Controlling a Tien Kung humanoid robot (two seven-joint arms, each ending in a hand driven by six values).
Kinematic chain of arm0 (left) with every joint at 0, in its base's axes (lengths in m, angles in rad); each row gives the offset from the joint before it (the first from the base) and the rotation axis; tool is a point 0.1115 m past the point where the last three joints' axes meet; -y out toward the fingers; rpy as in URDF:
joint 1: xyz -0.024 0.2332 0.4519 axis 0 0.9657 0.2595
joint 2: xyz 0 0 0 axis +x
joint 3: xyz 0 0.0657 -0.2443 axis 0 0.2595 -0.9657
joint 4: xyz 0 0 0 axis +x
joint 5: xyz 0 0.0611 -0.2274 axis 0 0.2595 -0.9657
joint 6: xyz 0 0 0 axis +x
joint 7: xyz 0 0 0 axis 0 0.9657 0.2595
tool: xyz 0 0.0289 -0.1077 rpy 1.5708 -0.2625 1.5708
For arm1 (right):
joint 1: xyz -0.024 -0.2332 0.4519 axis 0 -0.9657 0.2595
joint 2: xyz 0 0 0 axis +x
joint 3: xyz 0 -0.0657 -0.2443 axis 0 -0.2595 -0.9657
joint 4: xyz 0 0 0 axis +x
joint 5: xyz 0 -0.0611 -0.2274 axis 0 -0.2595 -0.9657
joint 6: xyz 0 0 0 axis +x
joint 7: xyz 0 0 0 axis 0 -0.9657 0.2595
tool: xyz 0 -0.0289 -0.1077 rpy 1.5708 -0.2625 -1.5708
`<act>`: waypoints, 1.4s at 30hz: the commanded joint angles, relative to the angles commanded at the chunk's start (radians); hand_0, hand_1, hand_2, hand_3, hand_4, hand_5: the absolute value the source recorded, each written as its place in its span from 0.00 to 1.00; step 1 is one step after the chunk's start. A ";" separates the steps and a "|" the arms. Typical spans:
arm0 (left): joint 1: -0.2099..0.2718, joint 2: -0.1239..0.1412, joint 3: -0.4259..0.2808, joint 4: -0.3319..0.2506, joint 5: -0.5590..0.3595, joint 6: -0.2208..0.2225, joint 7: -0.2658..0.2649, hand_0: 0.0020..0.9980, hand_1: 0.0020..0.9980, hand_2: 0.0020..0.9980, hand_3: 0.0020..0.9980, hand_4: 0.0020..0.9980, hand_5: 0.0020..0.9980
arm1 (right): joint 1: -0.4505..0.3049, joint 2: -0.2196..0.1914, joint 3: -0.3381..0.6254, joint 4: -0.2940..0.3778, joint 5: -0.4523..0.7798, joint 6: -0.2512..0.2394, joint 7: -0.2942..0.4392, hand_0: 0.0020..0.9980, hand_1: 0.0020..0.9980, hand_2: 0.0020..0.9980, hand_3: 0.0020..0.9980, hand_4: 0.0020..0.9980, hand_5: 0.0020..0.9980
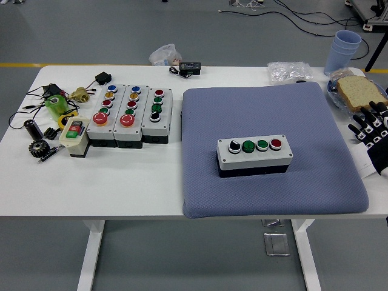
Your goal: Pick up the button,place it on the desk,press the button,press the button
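Illumination is bright, even and diffuse, apparently from overhead; no single source is identifiable. The white table [133, 182] is well exposed without clipping. Shadows are soft and short: a narrow dark band lies under the near edge of the button box [254, 154] on the blue mat [267, 194], and a faint one along the mat's near edge. Small specular highlights sit on the domed button caps of the 3 control boxes [130, 115]. Focus is sharp across the table. The right hand [371, 130], cut by the right frame edge, shows slight softness. Straight table edges show no marked distortion.
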 joint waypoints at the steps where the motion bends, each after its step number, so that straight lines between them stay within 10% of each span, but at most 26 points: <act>1: 0.000 0.000 0.000 0.000 0.001 0.000 0.000 0.56 0.42 0.43 0.43 0.26 0.39 | -0.002 0.001 0.002 -0.002 -0.013 -0.001 -0.002 0.80 0.77 0.79 0.77 0.75 0.55; 42: 0.005 0.000 -0.013 0.000 0.041 -0.004 0.004 0.56 0.42 0.42 0.43 0.27 0.39 | -0.038 -0.003 0.050 0.031 -0.014 0.000 0.018 0.79 0.76 0.76 0.74 0.75 0.57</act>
